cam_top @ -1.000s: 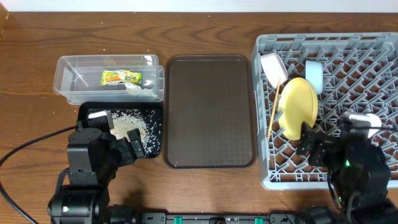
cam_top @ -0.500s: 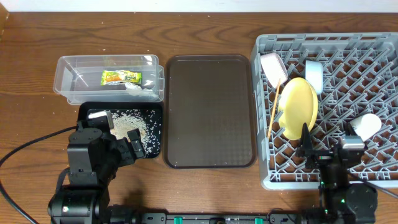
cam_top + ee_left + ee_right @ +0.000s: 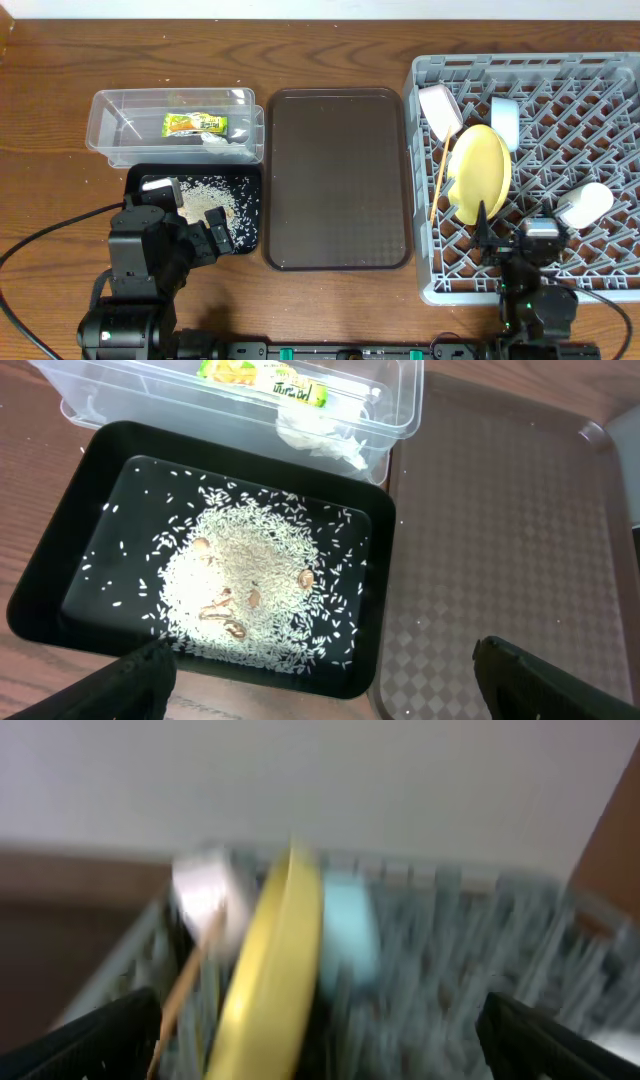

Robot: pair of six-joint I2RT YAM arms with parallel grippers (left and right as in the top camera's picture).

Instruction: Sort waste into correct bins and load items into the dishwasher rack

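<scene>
Overhead only: white cup [image 3: 585,204] lying in rack [image 3: 600,70], at 3 o'clock from yellow plate [image 3: 478,172]. Left wrist only: brown bits among rice grains [image 3: 250,575] in black tray [image 3: 45,585]. Right gripper [image 3: 510,238] lowered, clear of cup; left gripper [image 3: 320,695] unmoved; both spread wide, empty. Brown serving tray [image 3: 338,180] between black tray and rack.

The counter [image 3: 340,300] is dark brown wood with a strong grain running left to right, faintly glossy under soft, even light that throws only weak shadows; along its far edge runs a pale, near-white strip [image 3: 300,8], wall or backboard, which of the two cannot be told. In the right wrist view a plain off-white wall [image 3: 320,780] fills the upper part, blurred; a brown slanted edge [image 3: 615,830] cuts in at the upper right, too blurred to name.
</scene>
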